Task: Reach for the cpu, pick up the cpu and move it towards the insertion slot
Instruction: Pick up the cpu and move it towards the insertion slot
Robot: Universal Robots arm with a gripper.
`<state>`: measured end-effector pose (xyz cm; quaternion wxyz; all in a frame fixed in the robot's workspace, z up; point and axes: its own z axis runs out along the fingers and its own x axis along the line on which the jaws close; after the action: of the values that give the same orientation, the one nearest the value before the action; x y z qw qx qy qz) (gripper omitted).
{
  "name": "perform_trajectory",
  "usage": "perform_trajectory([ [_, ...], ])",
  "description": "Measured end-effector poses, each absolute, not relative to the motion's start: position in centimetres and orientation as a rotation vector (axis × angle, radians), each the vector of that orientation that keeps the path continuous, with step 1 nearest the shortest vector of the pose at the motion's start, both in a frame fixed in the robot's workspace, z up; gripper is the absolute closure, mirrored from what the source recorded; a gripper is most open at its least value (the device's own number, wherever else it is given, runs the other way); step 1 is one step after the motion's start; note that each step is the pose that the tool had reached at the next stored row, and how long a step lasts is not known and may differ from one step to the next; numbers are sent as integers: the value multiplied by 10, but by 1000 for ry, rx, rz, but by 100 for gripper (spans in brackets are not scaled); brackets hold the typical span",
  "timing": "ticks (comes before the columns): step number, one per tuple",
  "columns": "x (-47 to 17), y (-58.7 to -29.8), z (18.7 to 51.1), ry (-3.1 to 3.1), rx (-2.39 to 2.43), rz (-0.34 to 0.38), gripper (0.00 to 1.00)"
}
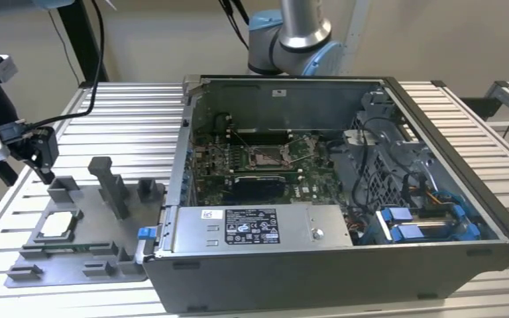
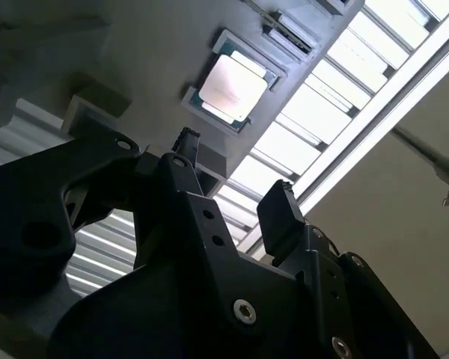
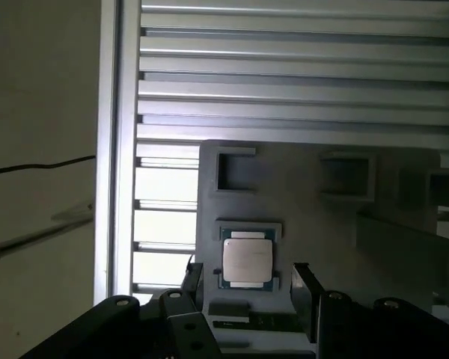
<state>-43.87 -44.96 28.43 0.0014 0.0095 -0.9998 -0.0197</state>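
Hovering open and empty above the cpu (image 3: pixel 247 259), the claw (image 3: pixel 247 288) sits at nine o'clock from the computer case (image 1: pixel 325 265).

Chip (image 3: pixel 247 259) shows a pale, satin metal face; tray (image 3: pixel 314 224) beneath looks matt grey plastic; worktop (image 3: pixel 284 75) is ribbed, shiny metal.

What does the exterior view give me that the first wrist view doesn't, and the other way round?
Exterior view: the open computer case, and inside it the green motherboard with the insertion slot, well away from the pickup spot.

First wrist view: the gripper is open, its fingers standing either side of the cpu as seen from the wrist, with nothing held.

Both: the cpu lying flat in its pocket on the grey fixture plate, which sits on the slatted table.
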Motion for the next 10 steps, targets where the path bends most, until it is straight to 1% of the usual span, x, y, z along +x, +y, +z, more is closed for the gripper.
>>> perform_trajectory([
  [10,-440,-450,276,-3138,30,-62,0],
])
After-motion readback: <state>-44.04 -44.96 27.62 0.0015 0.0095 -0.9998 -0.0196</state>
